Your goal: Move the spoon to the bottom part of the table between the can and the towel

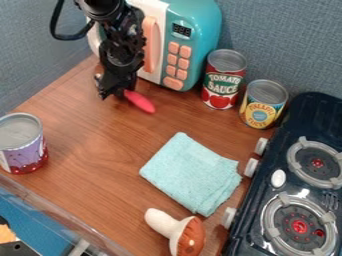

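1. The hand [112,91] hangs low near the upper left; whether it is open, closed or gripping the spoon, I cannot tell, as the black parts run together there.
2. The pink end of the spoon [139,101] sticks out toward 4 o'clock, just beside the hand's tip. I judge the step in hand to be the pick-up.
3. Next, make sure of the grip, lift a little, then travel toward 6 o'clock and lower the spoon into the gap between can and towel.
4. At 1 to 2 o'clock the toy microwave [200,29] stands close by, so a lift should lean away from its door. The tomato sauce can [221,82] is near 3 o'clock, with the pineapple can [261,109] beyond it.
5. At 5 o'clock lies the folded light-blue towel [190,172]; at 8 o'clock stands the purple-labelled can [25,156]. The table [90,137] between them gives ample room for setting down.
6. Farther out, between 5 and 6 o'clock, is the toy mushroom [184,235], and at 4 o'clock the toy stove [299,122]; a straight run need pass neither.
7. The slanting lower-left table edge [57,213] bounds the goal, so release short of it.
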`<state>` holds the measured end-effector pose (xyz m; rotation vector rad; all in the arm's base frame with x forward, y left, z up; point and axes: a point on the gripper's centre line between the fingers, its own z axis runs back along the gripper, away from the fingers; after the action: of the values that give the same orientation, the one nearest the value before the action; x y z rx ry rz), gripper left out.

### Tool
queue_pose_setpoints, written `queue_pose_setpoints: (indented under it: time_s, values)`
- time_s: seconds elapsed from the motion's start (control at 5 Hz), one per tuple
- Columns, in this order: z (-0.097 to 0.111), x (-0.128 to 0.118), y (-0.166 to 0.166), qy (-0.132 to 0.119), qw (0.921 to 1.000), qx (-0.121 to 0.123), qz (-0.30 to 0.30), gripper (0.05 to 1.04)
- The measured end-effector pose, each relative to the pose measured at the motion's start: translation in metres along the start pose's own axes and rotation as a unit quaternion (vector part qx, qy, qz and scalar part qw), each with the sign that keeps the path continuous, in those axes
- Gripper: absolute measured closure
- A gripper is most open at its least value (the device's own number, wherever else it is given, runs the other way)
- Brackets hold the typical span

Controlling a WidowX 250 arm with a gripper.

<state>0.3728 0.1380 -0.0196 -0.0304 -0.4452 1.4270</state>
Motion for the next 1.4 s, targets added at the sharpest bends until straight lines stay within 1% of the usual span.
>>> queue_pose_setpoints:
  time_s: [0.2,0.4,0.6,0.8,1.0,1.2,1.4]
  values:
    - [0.010,-0.001,0.003,0.002,0.9998,-0.007,-0.018,0.783]
    - [0.028,0.005,0.007,0.019,0.9975,-0.030,-0.061,0.783]
    - [0.053,-0.003,0.010,0.048,0.9802,-0.063,-0.181,0.783]
    - [0.067,-0.016,0.020,0.078,0.9516,-0.074,-0.288,0.783]
    - [0.079,-0.030,0.038,0.105,0.9067,-0.069,-0.403,0.783]
    - [0.082,-0.042,0.051,0.112,0.8681,-0.082,-0.477,0.783]
    - [0.076,-0.061,0.070,0.120,0.8382,-0.071,-0.527,0.783]
